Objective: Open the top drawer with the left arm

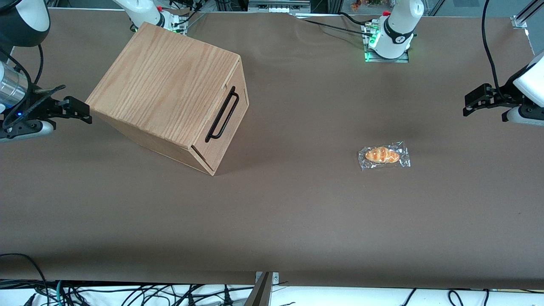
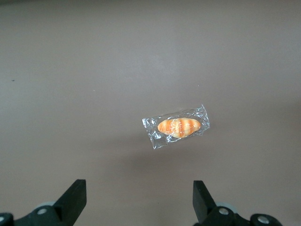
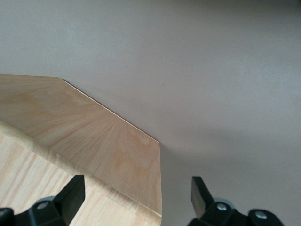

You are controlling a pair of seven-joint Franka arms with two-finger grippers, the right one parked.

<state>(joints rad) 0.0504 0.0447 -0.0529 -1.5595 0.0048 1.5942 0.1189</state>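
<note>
Oak top drawer [image 1: 223,123]: shut flush in its cabinet [image 1: 165,85], bar handle [image 1: 222,114] turned toward the gripper, well apart from it.
Wrapped bread [image 1: 383,155]: lying between, nearer the gripper.
Gripper [image 1: 476,102]: hovering released, fingers [image 2: 75,200] spread, ready for the handle.

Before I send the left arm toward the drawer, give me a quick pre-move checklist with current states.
1. Top drawer shut, front flush with the cabinet: ok, nothing pulled yet.
2. Black bar handle exposed, nothing on it: ok.
3. Left arm's pincer open: ok, fingers spread wide in the wrist view.
4. Pincer near the handle: not ok; it hangs above the table at the working arm's end, well away from the cabinet.
5. Path along the table: a wrapped bread roll lies between pincer and drawer; stay above it.
6. Pincer aligned with the slanted handle: cannot tell.
</note>
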